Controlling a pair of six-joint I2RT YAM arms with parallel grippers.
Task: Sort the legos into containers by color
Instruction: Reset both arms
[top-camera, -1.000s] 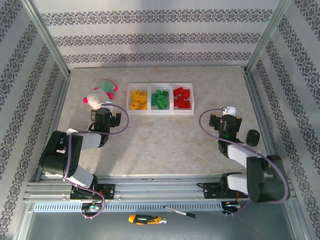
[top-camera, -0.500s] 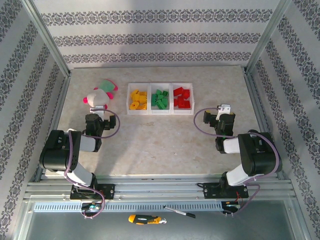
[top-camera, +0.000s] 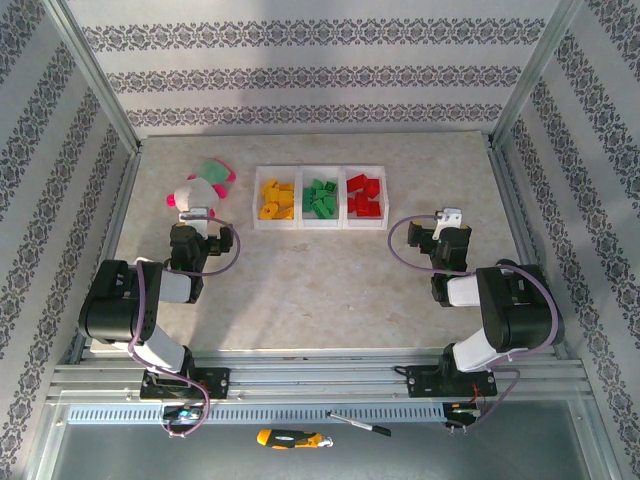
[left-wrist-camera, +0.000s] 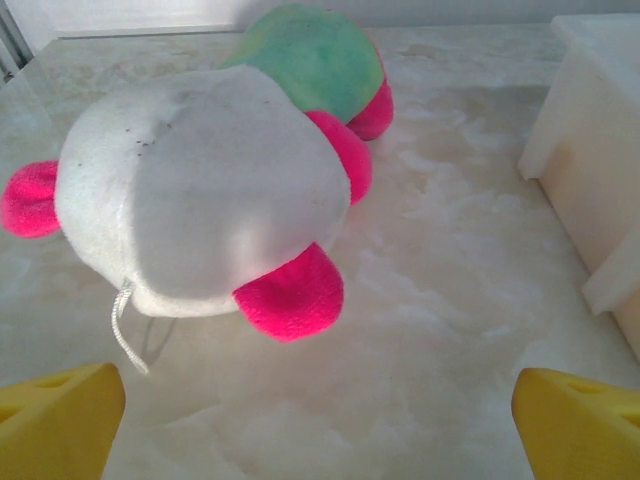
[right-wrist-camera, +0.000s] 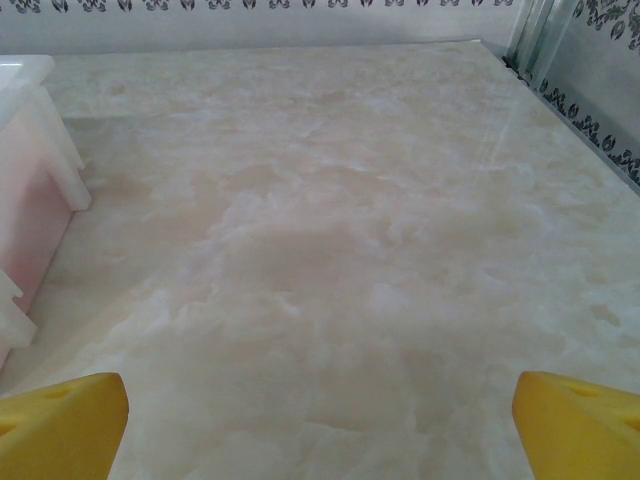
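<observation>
Your legos (top-camera: 320, 197) all lie in the containers (top-camera: 300, 226), grouped yellow, green and red. The row sits between and just beyond your left gripper (left-wrist-camera: 320, 425) and right gripper (right-wrist-camera: 320, 425), both spread apart and empty.

Pink-white-green plush toy (top-camera: 200, 185) on the marbled table (top-camera: 320, 290); orange-handled tool (top-camera: 290, 438) and black pen (top-camera: 362, 425) beyond its near edge.

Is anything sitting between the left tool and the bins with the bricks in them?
Not directly. The plush toy lies straight ahead of the left tool, which is open, while the bins stand off to its right. The strip of table from the tool across to them looks bare.
</observation>
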